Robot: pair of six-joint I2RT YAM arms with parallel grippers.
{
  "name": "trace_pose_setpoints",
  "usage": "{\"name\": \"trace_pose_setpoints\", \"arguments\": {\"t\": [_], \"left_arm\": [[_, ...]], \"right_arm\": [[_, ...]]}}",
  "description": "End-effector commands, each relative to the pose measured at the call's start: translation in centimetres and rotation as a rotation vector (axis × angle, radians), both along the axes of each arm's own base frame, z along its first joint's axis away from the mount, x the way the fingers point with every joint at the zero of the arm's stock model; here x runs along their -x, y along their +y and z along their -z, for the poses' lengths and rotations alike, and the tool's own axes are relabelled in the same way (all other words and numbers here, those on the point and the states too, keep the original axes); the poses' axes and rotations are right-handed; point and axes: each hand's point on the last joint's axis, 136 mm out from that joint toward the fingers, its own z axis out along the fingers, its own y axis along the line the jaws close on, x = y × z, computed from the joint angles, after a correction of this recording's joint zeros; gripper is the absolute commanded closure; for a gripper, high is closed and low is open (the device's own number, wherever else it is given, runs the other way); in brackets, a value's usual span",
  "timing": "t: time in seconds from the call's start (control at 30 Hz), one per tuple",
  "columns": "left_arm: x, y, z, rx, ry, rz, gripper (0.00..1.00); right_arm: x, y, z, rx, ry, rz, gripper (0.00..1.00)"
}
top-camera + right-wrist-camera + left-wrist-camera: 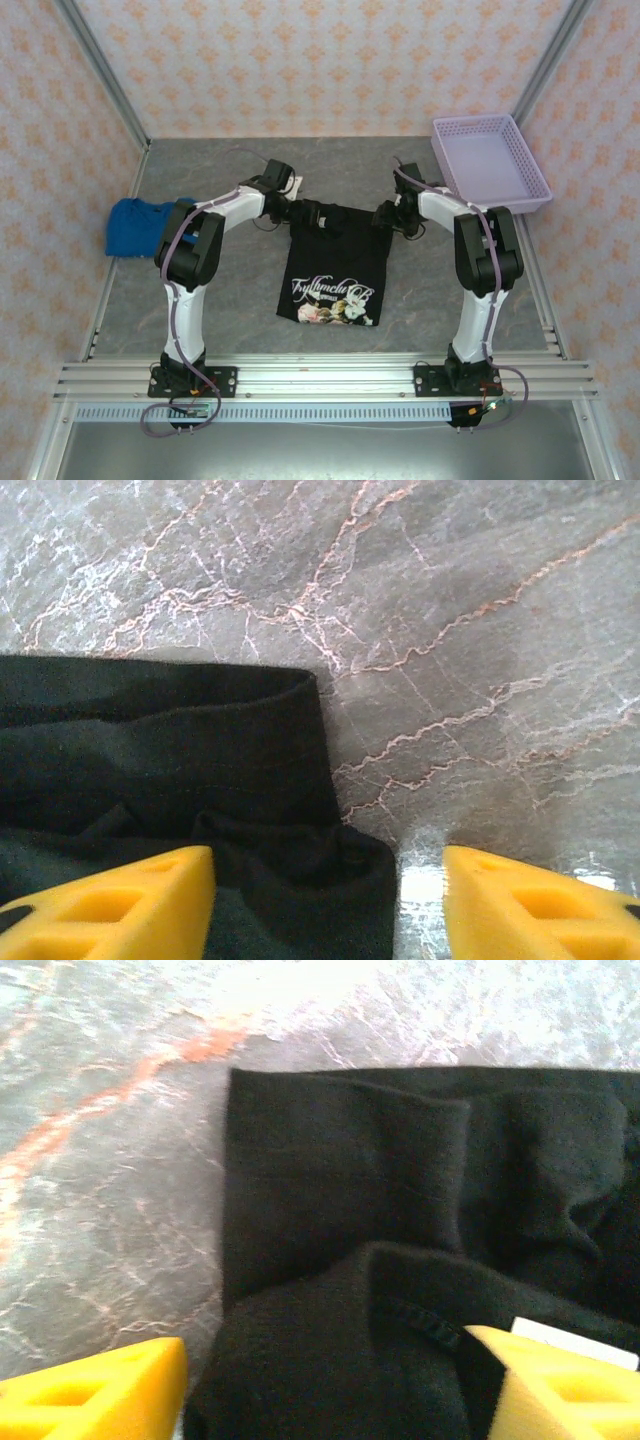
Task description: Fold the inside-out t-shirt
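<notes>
When we checked the top view, the t-shirt (333, 270) lay folded into a narrow black rectangle mid-table (240, 300). Its print faced up, its near edge lay toward the arm bases, and its far edge lay between the two claws. Bare tabletop ran along both long sides and past the far edge up to the back wall (330, 60), so we logged free room all round.

The left claw (300, 213) sat low at the shirt's far left corner. Its wrist view showed yellow fingers (95, 1395) spread apart, one over bare table, the other over cloth beside a white tag (575, 1344). Bunched black cloth lay between them, and we saw no pinch.

The right claw (386, 216) sat at the far right corner with its fingers (120, 900) also apart. One was over cloth and one over bare table, with the shirt's corner loose between them.

A blue cloth (135, 225) lay at the left table edge, just beside the left arm's elbow. A purple tray (490, 165) sat in the far right corner. Both were well apart from the shirt.
</notes>
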Motion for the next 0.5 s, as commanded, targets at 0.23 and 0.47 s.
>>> {"name": "trace_pose_setpoints", "arguments": {"t": [0.23, 0.47], "left_arm": [[1.5, -1.7, 1.5, 0.099, 0.066, 0.043, 0.63], [0.9, -1.2, 1.8, 0.086, 0.061, 0.019, 0.86]], "right_arm": [[-1.2, 6.0, 0.5, -0.221, -0.031, -0.064, 0.62], [-2.2, 5.8, 0.5, -0.216, -0.053, -0.054, 0.8]]}}
